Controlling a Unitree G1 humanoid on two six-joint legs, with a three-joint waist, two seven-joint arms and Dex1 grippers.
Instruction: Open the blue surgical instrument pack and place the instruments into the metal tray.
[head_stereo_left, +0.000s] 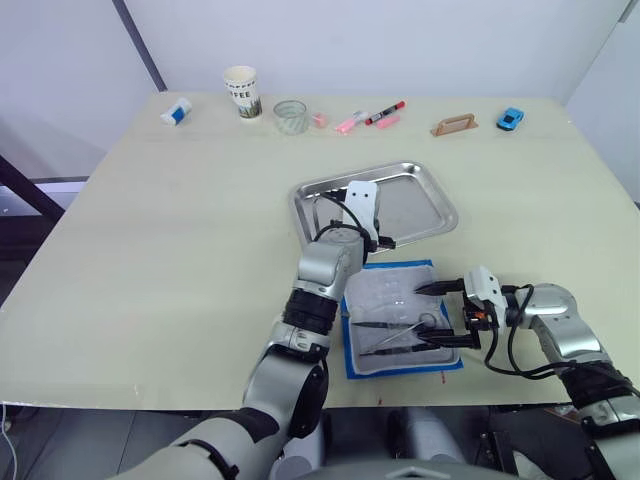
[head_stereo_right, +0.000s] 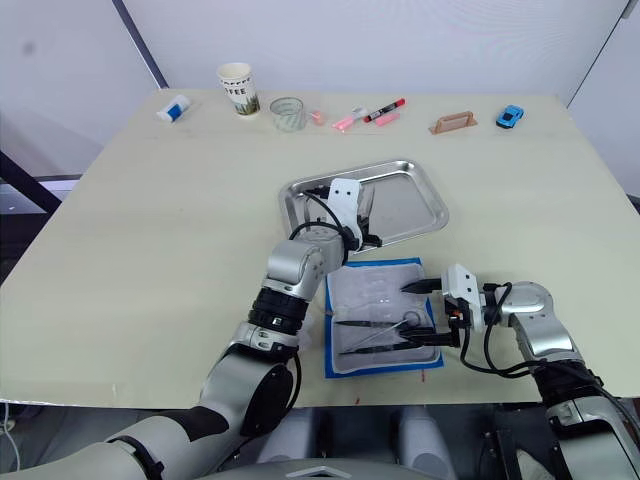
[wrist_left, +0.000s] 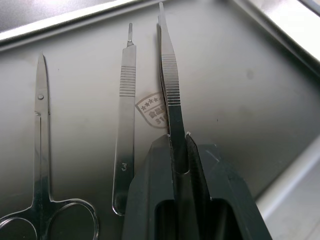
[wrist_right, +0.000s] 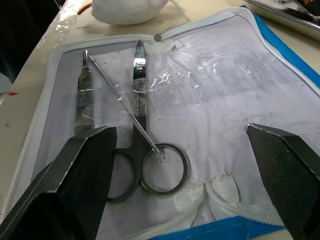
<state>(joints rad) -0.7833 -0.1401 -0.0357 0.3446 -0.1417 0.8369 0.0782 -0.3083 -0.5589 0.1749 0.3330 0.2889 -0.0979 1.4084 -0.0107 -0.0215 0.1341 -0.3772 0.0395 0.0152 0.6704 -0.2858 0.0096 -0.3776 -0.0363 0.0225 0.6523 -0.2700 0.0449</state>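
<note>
One metal tray (head_stereo_left: 437, 193), one blue pack (head_stereo_left: 436, 364), perhaps six instruments (wrist_left: 127, 120), one paper cup (head_stereo_left: 242, 92).

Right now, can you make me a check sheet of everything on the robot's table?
Surface: pale table, a red mark near its front edge.
Pack: blue surgical instrument pack lies open, scissors and two thin tools inside.
Tray: metal tray holds scissors and a scalpel handle.
Clutter: paper cup, glass, markers, blue toy car, tan handle, small white and blue thing along the far edge.
Grippers: left gripper shut on forceps over the tray; right gripper open over the pack.
Cables: black wires on both wrists.
Surroundings: white wall, dark post.
</note>
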